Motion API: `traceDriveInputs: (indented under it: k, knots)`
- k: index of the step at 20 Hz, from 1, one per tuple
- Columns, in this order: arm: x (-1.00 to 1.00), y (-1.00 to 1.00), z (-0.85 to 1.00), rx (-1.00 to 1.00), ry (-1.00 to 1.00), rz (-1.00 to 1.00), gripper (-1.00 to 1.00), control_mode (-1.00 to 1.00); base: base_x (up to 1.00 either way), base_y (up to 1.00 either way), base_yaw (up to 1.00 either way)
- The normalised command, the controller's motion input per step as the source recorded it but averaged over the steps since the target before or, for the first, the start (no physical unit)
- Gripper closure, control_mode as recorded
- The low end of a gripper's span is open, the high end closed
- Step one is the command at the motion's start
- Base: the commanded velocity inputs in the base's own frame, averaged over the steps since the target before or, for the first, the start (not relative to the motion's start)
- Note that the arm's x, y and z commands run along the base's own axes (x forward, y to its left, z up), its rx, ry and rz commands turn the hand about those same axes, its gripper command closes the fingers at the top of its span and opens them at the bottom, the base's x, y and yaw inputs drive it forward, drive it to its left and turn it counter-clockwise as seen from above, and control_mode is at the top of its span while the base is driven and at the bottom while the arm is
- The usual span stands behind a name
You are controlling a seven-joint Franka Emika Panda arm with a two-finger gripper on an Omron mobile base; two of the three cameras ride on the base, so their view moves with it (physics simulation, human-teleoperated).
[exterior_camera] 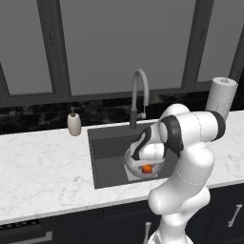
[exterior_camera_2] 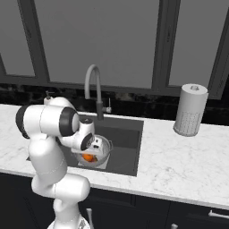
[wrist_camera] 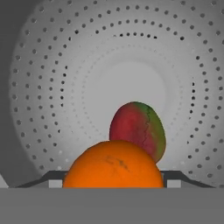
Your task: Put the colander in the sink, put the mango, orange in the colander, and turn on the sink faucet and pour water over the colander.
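The colander [wrist_camera: 52, 65] is showing as matt silvery metal, its wall pierced with rings of small holes. The orange [wrist_camera: 113, 166] is looking smooth with a faint sheen; the mango [wrist_camera: 138, 127] is wearing a dull red-green skin. The faucet [exterior_camera: 139, 95] is reading as brushed grey metal. The tabletop [exterior_camera: 43, 167] is looking like polished white marble, the sink [exterior_camera: 107, 157] matt dark grey. The roll [exterior_camera_2: 191, 109] is looking like dimpled white paper.
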Motion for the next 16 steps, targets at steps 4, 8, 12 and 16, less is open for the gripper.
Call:
traceDriveInputs:
  k: [4,8,12,16]
  knots:
    - [0.0,0.0,-0.16,0.0,0.0,0.0,1.0,-1.0,0.0,0.0,0.0]
    - [0.0,0.0,0.0,0.0,0.0,0.0,1.0,-1.0,0.0,0.0,0.0]
    - [0.03,0.0,0.0,0.0,0.0,0.0,1.0,-1.0,0.0,0.0,0.0]
    - [0.08,0.0,0.0,0.0,0.0,0.0,-1.0,-1.0,0.0,0.0,0.0]
